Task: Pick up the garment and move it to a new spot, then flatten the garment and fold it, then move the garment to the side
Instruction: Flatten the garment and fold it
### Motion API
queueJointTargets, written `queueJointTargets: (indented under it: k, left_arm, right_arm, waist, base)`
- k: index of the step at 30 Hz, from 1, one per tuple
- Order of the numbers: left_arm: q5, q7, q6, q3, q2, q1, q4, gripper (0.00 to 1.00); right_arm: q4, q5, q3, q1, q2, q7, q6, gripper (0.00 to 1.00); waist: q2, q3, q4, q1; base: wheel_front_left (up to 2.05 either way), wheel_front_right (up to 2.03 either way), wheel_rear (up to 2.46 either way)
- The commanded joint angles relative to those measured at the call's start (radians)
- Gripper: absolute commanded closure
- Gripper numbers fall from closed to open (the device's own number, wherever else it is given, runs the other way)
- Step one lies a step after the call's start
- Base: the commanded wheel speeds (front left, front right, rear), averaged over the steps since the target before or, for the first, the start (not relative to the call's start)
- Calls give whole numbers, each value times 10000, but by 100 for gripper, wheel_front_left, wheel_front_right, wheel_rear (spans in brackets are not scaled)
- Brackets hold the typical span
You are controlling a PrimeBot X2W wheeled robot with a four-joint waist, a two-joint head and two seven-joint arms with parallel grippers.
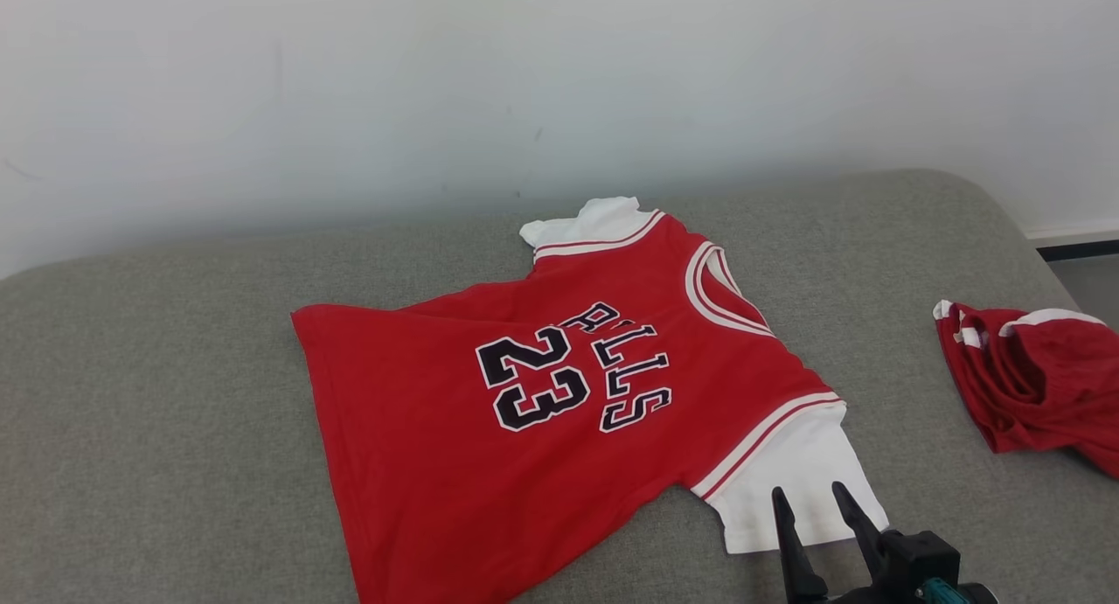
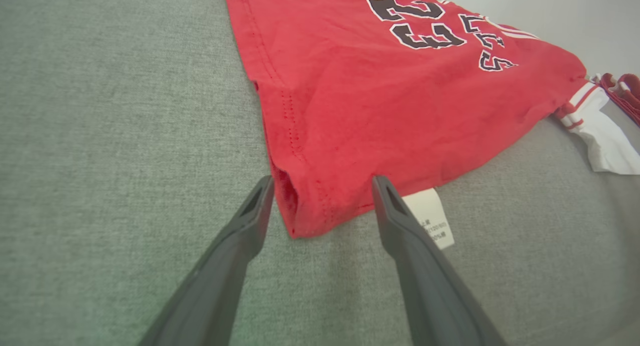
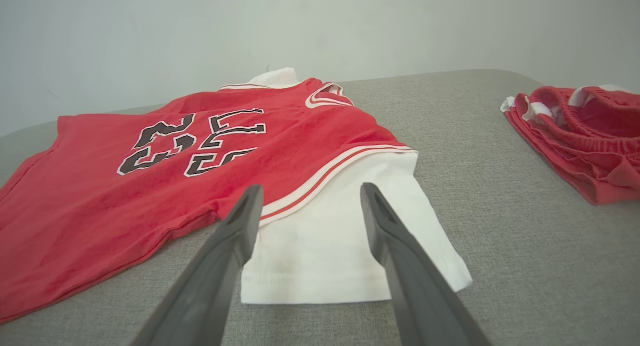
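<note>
The red jersey (image 1: 420, 464) lies flat on the grey cushion (image 1: 157, 394). My left gripper (image 2: 322, 181) straddles its hem corner and my right gripper (image 3: 311, 187) the white sleeve (image 3: 325, 256), both wide, poised to pinch for folding.

The garment (image 1: 455, 429) is spread on the middle of the cushioned surface (image 1: 157, 394), collar turned rightward. A second garment (image 1: 1032, 385) is laid well apart at the right. Behind, the wall (image 1: 350, 79) is seen. The right gripper (image 1: 809, 490) is held at the near sleeve (image 3: 325, 246), and the left gripper (image 2: 324, 180) at the hem corner.
</note>
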Motion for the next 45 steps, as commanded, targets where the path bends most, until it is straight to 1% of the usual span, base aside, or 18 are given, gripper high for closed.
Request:
queueJointTargets:
  k: [1,7,13,14,15,16,17,18,19,20,26,31,35,40,45]
  left_arm:
    - [-93,-28,24,18,23,-124,70,0]
    - [-207,-29,22,139,19,-370,627,0]
    - [-681,-16,187,-10,22,-536,1435,0]
    - [-739,5,163,-72,23,-574,1538,4]
    - [-771,5,160,-84,21,-634,1594,13]
    - [-769,5,166,-93,18,-669,1635,26]
    - [-812,5,163,-114,17,-705,1684,56]
    - [-847,5,161,-138,-2,-745,1728,64]
    - [-869,7,160,-161,-16,-792,1767,86]
    - [-898,5,156,-172,-13,-827,1794,100]
    - [-954,7,165,-155,1,-907,1862,100]
    - [-461,-5,475,502,56,-779,1458,100]
    - [56,-10,564,1084,50,-631,1019,100]
    - [313,-24,467,1307,36,-593,793,100]
    - [384,-24,343,1200,33,-654,761,100]
  right_arm:
    - [1,-54,-9,-110,16,-41,-27,0]
    - [3,-112,-68,-155,15,-41,-27,0]
    - [30,-45,-113,-263,15,-41,-27,0]
    - [38,-43,-100,-277,18,-41,-27,0]
    - [46,-36,-94,-283,17,-41,-27,0]
    - [56,-33,-99,-286,15,-41,-27,0]
    - [59,-31,-107,-297,15,-41,-27,0]
    - [60,-23,-123,-306,17,-41,-27,0]
    - [56,-14,-139,-313,17,-41,-27,0]
    - [61,-10,-163,-313,15,-41,-27,0]
    - [172,59,-556,-334,15,-41,-27,0]
    - [474,-165,-1158,-489,-56,-41,-27,0]
    - [972,-296,-1609,-631,-71,-41,-27,0]
    - [1906,-496,-2100,-871,-51,-41,-27,0]
    - [2798,-649,-2509,-1113,-33,-41,-27,0]
  waist:
    - [0,48,-17,0]
    - [0,153,-96,0]
    - [0,208,-208,0]
    - [0,223,-232,0]
    - [0,239,-251,0]
    - [0,251,-267,0]
    - [0,263,-281,0]
    - [0,276,-294,0]
    - [0,289,-308,0]
    - [0,302,-322,0]
    - [0,341,-345,0]
    - [0,396,-223,0]
    - [0,468,-62,0]
    - [0,614,101,0]
    - [0,731,177,0]
  base:
    - [0,0,0]
    - [0,0,0]
    - [0,0,0]
    - [0,0,0]
    - [0,0,0]
    - [0,0,0]
    - [0,0,0]
    - [0,0,0]
    - [0,0,0]
    - [0,0,0]
    - [0,0,0]
    - [0,0,0]
    - [0,0,0]
    - [0,0,0]
    - [0,0,0]
